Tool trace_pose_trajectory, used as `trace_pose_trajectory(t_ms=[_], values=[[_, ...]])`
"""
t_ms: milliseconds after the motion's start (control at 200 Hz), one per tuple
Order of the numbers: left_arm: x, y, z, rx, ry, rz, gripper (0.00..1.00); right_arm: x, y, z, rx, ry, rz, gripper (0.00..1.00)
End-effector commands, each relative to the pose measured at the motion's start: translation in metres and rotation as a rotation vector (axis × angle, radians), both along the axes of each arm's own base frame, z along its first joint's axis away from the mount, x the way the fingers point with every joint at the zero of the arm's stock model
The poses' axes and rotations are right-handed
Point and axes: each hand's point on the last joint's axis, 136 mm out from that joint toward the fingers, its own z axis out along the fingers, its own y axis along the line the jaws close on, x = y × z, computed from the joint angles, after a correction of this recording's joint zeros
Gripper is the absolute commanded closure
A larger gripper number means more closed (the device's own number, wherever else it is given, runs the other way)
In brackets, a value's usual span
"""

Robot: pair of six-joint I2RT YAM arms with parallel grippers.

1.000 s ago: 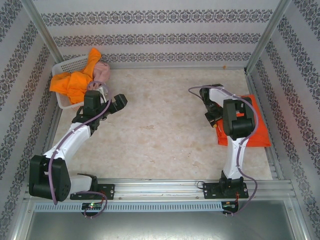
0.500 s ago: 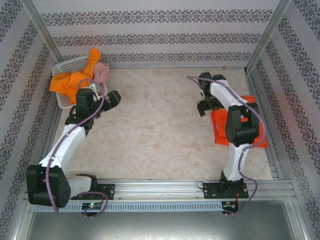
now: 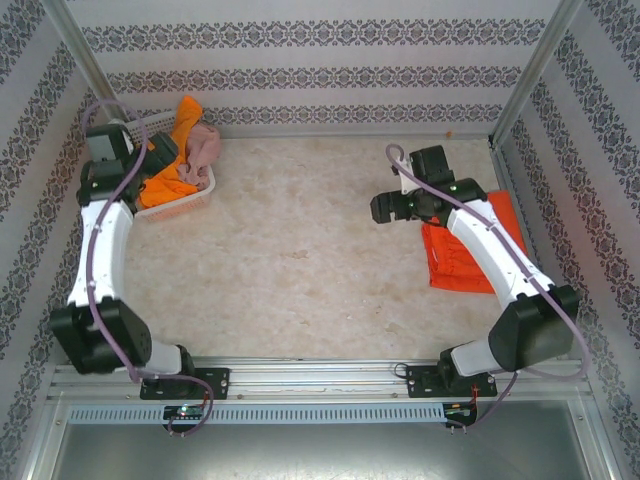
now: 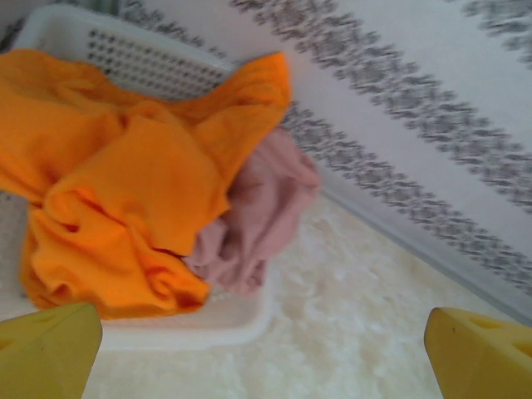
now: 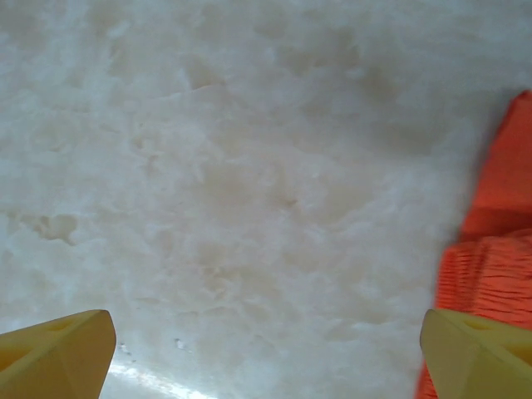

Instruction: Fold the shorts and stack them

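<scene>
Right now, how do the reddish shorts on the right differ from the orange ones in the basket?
The red-orange shorts lie flat and neat on the table; the bright orange shorts sit crumpled in the white basket. The red-orange shorts lie alone; the bright orange shorts press against pink shorts. The red-orange shorts are redder than the bright orange shorts. Both are soft cloth.

Basket holding two shorts stands back-left; third shorts lie right.

My left arm stretches toward eleven o'clock, left fingers spread wide; my right arm bends, wrist pointing nine o'clock, right fingers equally parted.
</scene>
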Motion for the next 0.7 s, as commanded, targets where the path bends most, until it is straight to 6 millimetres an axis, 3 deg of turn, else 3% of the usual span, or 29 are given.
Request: trace_pose_trajectory(t_ms=[0,110,250,430,495,550,694], values=[[0.005,0.023,-0.042,-0.002,0.172,0.037,0.00,0.013,0.021,0.027,0.149,-0.133,0.023,0.05],[0.033,0.046,-0.054,-0.029,0.199,0.073,0.01,0.010,0.018,0.028,0.151,-0.152,0.017,0.05],[0.066,0.067,-0.068,-0.041,0.228,0.092,0.11,0.010,0.013,0.037,0.179,-0.232,-0.001,0.05],[0.100,0.070,-0.095,-0.113,0.304,0.052,0.27,0.008,-0.004,0.049,0.249,-0.346,-0.068,0.05],[0.107,0.071,-0.103,-0.125,0.322,0.046,0.39,0.006,-0.009,0.050,0.256,-0.361,-0.086,0.02],[0.110,0.072,-0.108,-0.130,0.334,0.043,0.55,0.004,-0.011,0.049,0.257,-0.354,-0.089,0.02],[0.112,0.071,-0.099,-0.131,0.317,0.035,0.87,0.001,-0.013,0.045,0.259,-0.336,-0.095,0.02]])
